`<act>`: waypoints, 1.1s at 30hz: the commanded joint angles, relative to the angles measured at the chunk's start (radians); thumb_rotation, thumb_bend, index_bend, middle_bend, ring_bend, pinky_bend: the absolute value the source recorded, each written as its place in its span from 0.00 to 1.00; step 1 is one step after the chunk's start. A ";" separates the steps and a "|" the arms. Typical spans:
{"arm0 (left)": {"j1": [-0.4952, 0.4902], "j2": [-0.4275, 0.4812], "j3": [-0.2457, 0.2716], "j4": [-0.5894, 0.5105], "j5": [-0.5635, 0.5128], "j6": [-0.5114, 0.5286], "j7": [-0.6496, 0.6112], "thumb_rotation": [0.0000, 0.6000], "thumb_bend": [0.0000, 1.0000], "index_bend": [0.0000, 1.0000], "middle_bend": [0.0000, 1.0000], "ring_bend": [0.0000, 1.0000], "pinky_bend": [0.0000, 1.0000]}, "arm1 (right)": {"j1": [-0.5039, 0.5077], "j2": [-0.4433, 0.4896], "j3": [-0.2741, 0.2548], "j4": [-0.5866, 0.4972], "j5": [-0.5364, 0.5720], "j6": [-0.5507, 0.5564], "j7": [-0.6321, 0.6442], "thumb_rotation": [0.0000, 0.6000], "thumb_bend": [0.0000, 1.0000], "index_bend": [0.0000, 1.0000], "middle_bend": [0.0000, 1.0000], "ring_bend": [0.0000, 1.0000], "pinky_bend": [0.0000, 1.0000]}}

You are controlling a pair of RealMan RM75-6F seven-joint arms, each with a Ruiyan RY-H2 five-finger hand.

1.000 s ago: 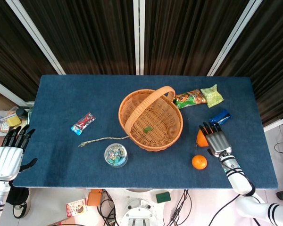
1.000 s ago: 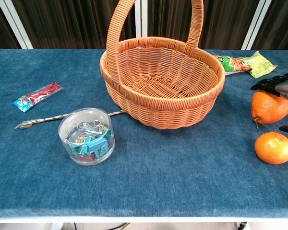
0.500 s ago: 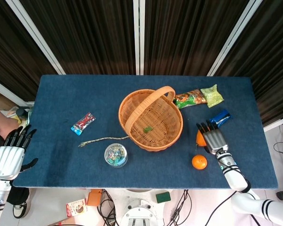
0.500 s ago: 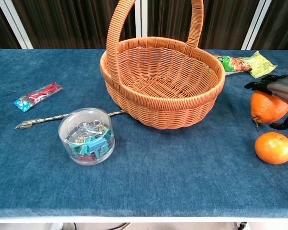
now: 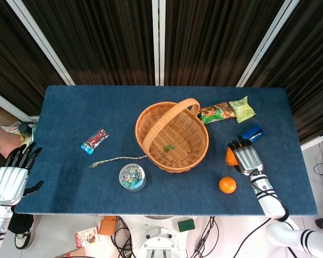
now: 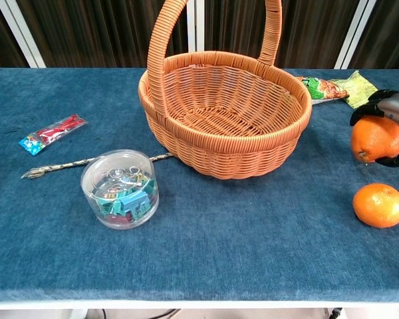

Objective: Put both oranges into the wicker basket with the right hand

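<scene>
My right hand point(image 5: 247, 157) point(image 6: 394, 106) grips one orange point(image 5: 230, 156) point(image 6: 378, 138) from above, fingers curled round it, right of the wicker basket point(image 5: 139, 129) point(image 6: 219, 156). In the chest view this orange sits a little above the blue cloth. The second orange point(image 5: 227, 185) point(image 6: 380, 205) lies on the cloth just in front of the held one, near the table's front edge. The basket stands mid-table with its handle upright and only a small green scrap inside. My left hand point(image 5: 11, 177) hangs off the table's left front corner, fingers apart and holding nothing.
A clear tub of clips point(image 5: 132, 177) point(image 6: 120, 188) and a twine piece point(image 5: 116, 160) lie left of the basket, with a red packet point(image 5: 95, 141) further left. Snack bags point(image 5: 216, 112) and a blue packet point(image 5: 251, 133) lie behind my right hand.
My right hand closed its fingers round the nearer-basket orange and raised it slightly; the orange turned in the grip. The other orange and my left hand stayed put.
</scene>
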 commanded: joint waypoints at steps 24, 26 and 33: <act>0.000 0.005 0.003 0.001 0.005 0.000 -0.009 1.00 0.13 0.11 0.03 0.00 0.11 | 0.211 0.051 0.190 -0.426 0.248 -0.078 -0.237 1.00 0.30 0.36 0.24 0.11 0.23; -0.002 0.006 0.002 0.002 0.004 -0.002 -0.013 1.00 0.13 0.11 0.02 0.00 0.11 | 0.255 0.009 0.198 -0.384 0.292 -0.091 -0.267 1.00 0.30 0.36 0.24 0.11 0.23; -0.003 0.010 -0.007 0.008 -0.012 -0.004 -0.030 1.00 0.13 0.11 0.02 0.00 0.11 | 0.382 -0.137 0.226 -0.227 0.415 -0.111 -0.320 1.00 0.30 0.36 0.24 0.11 0.23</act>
